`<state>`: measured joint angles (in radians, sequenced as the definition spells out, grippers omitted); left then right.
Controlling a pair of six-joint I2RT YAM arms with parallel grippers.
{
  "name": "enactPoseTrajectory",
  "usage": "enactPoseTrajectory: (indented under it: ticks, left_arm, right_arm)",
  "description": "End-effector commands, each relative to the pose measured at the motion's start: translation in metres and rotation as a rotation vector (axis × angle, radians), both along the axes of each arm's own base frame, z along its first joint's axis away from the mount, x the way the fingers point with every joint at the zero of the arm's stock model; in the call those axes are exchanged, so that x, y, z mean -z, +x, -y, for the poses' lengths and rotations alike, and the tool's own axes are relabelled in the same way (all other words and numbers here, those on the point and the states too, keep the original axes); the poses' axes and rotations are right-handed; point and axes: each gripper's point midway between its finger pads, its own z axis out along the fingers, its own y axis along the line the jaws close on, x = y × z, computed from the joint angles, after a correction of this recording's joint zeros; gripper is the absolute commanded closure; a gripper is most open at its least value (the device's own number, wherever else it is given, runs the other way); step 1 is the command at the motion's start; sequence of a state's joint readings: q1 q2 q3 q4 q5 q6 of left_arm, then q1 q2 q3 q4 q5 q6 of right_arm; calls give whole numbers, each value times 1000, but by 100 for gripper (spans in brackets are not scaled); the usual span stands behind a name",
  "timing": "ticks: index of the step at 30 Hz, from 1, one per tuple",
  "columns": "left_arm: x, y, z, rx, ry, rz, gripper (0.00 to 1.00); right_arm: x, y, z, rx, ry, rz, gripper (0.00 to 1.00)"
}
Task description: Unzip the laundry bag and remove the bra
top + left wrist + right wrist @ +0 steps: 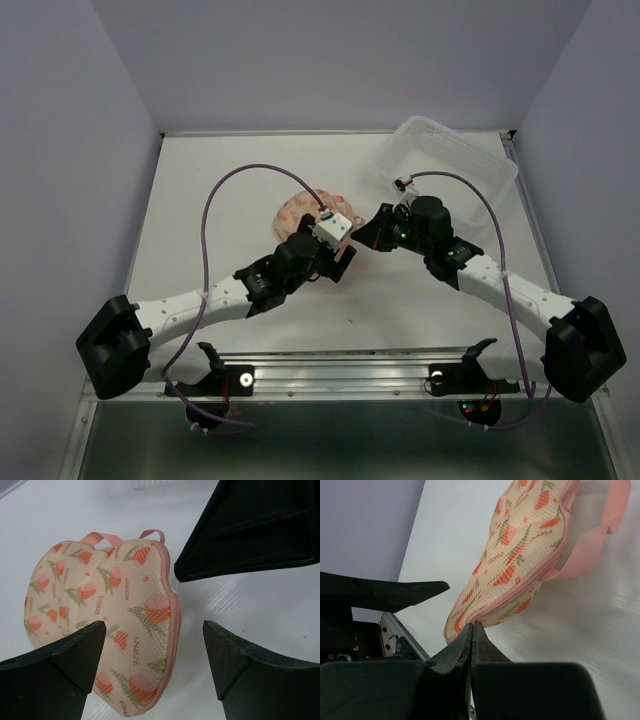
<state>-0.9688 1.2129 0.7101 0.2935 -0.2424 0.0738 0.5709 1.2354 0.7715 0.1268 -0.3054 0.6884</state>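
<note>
The laundry bag [303, 208] hangs zipped from the right gripper, left of the clear tub [455, 160], with bare table [380, 300] around it. The left gripper [154, 627] gapes empty over its pink rim [174, 630]. The right gripper [471, 626] is closed at that rim, holding the bag up.

Robot lab cell, plain walls [70, 200], alu rail [340, 374]

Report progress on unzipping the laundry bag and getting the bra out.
Done: nothing visible; the pink zipper rim of the laundry bag looks closed where visible. In hand: the right gripper is shut against the rim, holding the bag up; the left gripper hangs open over the bag, holding nothing. Left: unzip it and take out the bra, which is not in view.
</note>
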Motion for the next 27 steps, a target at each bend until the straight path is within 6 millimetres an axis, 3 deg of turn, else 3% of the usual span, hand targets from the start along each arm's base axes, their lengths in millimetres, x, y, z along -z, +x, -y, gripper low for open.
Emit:
enactPoseTrajectory:
  ticks: [1, 5, 8, 9, 12, 13, 22, 27]
  left_arm:
    - [-31, 6, 19, 41, -52, 56, 11]
    - [-22, 9, 29, 46, -28, 42, 18]
    - [-14, 16, 25, -4, -3, 39, 44]
    - [-14, 17, 24, -12, 1, 39, 65]
    - [-12, 16, 16, -30, 6, 41, 96]
    - [-12, 16, 14, -34, 7, 42, 100]
    - [0, -2, -10, -49, -7, 5, 100]
    - [1, -11, -25, -82, -42, -16, 100]
  right_arm:
    - [-34, 7, -13, -6, 63, 92, 99]
    - [-35, 8, -13, -2, 65, 93, 99]
    - [-38, 8, -12, 2, 70, 99, 99]
    - [-40, 8, -11, 5, 72, 104, 99]
    - [-40, 8, -9, 14, 67, 111, 99]
    - [-41, 8, -8, 18, 66, 117, 99]
    - [-48, 28, 14, 157, -26, 177, 99]
    - [-51, 54, 58, 296, -45, 167, 99]
